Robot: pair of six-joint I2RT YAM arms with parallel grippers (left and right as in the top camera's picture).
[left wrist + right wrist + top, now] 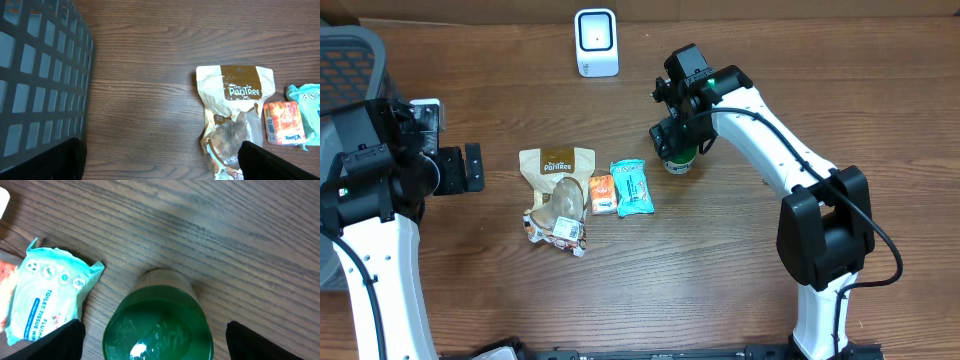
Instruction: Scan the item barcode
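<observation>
- The right gripper (677, 148) is low over the table (720, 270), right of the middle, with the green bottle (679, 161) directly under it.
- In the right wrist view its two fingers (65, 340) stand apart, one on each side of the green bottle (157, 325). A thin strip of wood shows between each finger and the bottle, so the jaws are around it but not clamped on it.
- The bottle is upright.
- The white scanner (596, 42) stands at the far edge of the table, well apart from the bottle and to its left in the overhead view.
- Just beside the bottle lies a teal wipes pack (631, 187), and next to that a small orange pack (602, 194).
- A beige Pantree pouch (558, 165) lies further left, with its lower end crinkled.
- The left gripper (470, 168) hangs near the pouch with its fingers (45, 160) wide apart and nothing between them.
- A dark mesh basket (40, 75) is at the left edge of the table.
</observation>
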